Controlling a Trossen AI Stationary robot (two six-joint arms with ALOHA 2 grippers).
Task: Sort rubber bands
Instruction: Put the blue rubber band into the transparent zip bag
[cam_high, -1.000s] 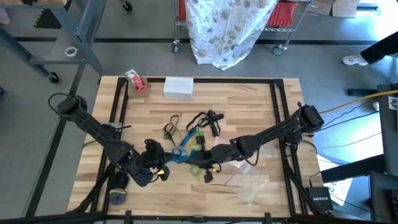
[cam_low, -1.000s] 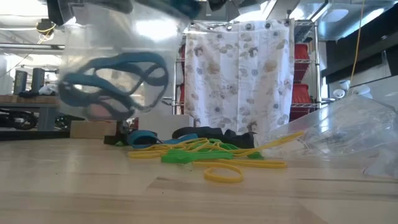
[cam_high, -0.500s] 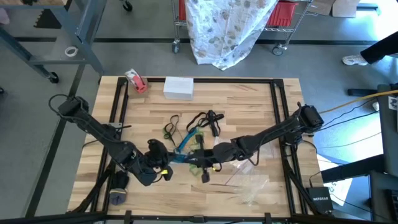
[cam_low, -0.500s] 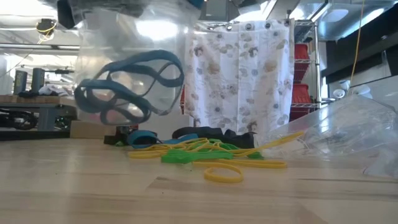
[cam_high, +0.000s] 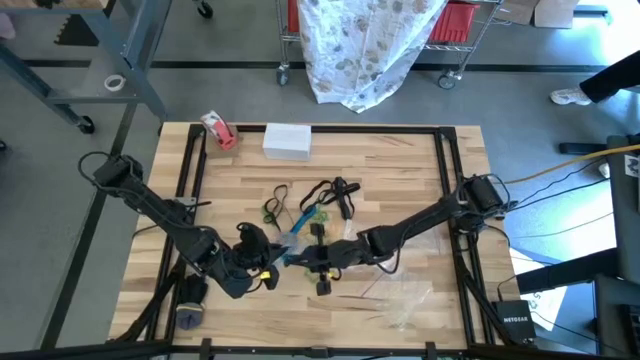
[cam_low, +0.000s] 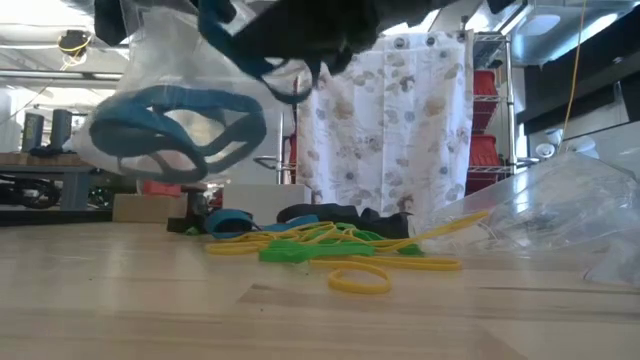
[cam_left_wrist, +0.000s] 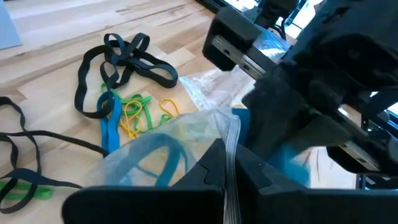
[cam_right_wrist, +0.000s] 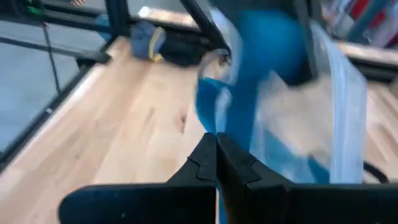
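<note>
Your desk is a pale butcher-block top inside a black frame, standing on a grey floor. At its far edge you have a white box and, near the far left corner, a red-and-white tape roll. Loose clear plastic bags lie near the front right.

The rubber bands sit mid-desk: black loops farthest back, with green, yellow and blue ones nearer the arms; the low view shows yellow and green bands flat on the wood.

Your left gripper is fully closed, pinching the edge of a clear bag held above the desk. Blue bands hang inside that bag. Your right gripper is also closed, just beside the left one at the bag's mouth; its wrist view shows blue band and bag film right at the fingertips, but whether it grips either I cannot tell.

Behind the desk, a patterned white cloth is draped over a wire rack with red bins. At the far right, a person's shoe is on the floor
</note>
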